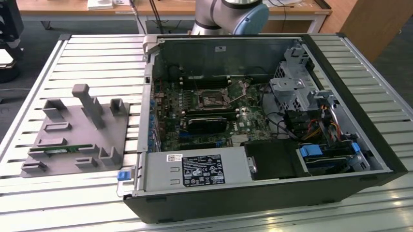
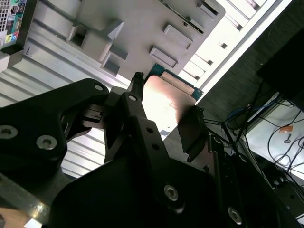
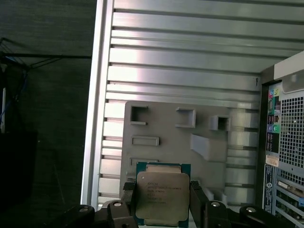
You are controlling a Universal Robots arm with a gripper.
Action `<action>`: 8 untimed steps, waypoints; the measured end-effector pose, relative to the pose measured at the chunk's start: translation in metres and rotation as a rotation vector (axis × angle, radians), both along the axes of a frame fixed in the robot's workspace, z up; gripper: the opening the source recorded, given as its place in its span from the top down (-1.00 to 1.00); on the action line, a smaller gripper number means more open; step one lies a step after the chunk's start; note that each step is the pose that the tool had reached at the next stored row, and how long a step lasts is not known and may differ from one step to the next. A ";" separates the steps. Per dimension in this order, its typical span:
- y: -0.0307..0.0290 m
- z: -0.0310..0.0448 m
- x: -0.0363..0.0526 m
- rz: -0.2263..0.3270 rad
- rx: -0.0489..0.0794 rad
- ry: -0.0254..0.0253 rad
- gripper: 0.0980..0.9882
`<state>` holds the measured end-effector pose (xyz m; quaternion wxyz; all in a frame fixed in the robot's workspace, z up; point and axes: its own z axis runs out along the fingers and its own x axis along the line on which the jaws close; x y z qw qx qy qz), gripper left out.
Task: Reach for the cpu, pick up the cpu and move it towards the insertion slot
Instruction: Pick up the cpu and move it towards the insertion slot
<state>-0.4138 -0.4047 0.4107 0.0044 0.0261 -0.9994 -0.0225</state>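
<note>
1. One cpu (image 3: pixel 161 197): a flat square chip. Its top is a dull silver metal lid with rounded corners and faint print, set on a green board that shows as a thin rim around it. In the second wrist view its other face (image 2: pixel 166 102) reads as a pale, glossy plane with a green edge.
2. One gripper (image 3: pixel 162 189), black, two-fingered. The fingers (image 3: pixel 128 199) are closed to the chip's width and clamp the cpu by two opposite edges. The same grip shows in the second wrist view (image 2: pixel 166 108).
3. Location of the cpu: between the fingers, in the air off to the side of the grey fixture plate (image 3: pixel 166 128), at the exterior view's upper left edge. It appears lifted clear of the plate, though the gap is hard to judge.
4. One fixture plate (image 1: pixel 71 130), with raised blocks and pockets, lying on the slatted table (image 1: pixel 96 58) at the exterior view's left of the computer case (image 1: pixel 361 96).
5. One insertion slot (image 1: pixel 212 99): a dark square socket with a metal frame, on the motherboard inside the open case, well apart from the fixture plate.
</note>
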 end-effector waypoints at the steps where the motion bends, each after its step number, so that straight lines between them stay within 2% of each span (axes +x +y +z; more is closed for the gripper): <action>1: 0.0000 -0.0001 0.0013 0.000 0.000 -0.0001 0.00; 8: 0.0003 0.0000 0.0105 0.000 -0.001 0.0001 0.00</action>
